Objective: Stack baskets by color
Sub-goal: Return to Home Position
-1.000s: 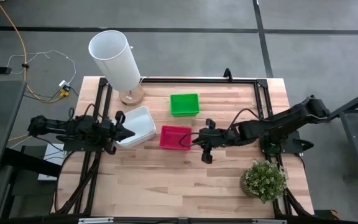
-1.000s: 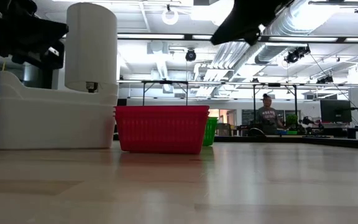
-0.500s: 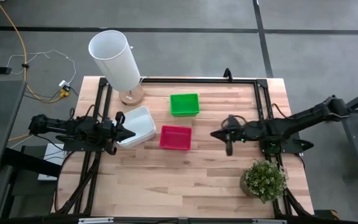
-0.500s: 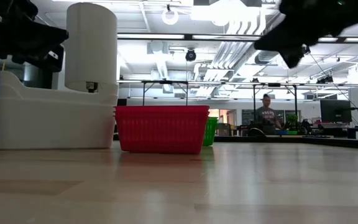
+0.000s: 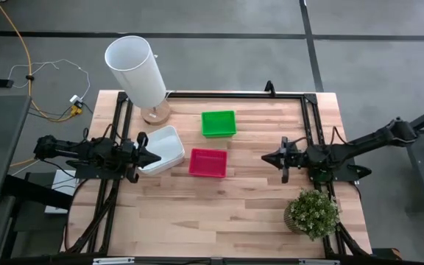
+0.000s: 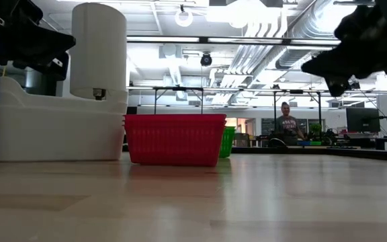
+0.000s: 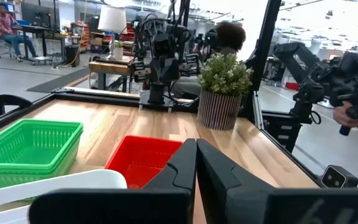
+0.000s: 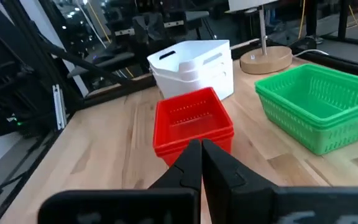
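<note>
A stack of white baskets [image 5: 164, 147] rests on the table at the left, a red basket [image 5: 208, 163] beside it in the middle and a green basket [image 5: 218, 123] farther back. The red [image 8: 193, 121], white [image 8: 194, 65] and green [image 8: 319, 109] baskets also show in the right wrist view. My left gripper [image 5: 155, 157] is shut and hangs level over the near corner of the white baskets [image 7: 55, 186], above the rim. My right gripper [image 5: 266, 157] is shut and hovers right of the red basket, pointing at it with nothing in it.
A tall white cylinder [image 5: 137, 68] on a wooden foot [image 5: 155, 113] stands at the far left. A potted plant [image 5: 313, 213] sits at the near right, close to my right arm. A black frame [image 5: 234, 93] runs along the far edge. Bare wood lies toward the near edge.
My right gripper has drawn back from the red basket toward the table's right edge, sinking and levelling out as it went. The red basket has stayed where it was.
</note>
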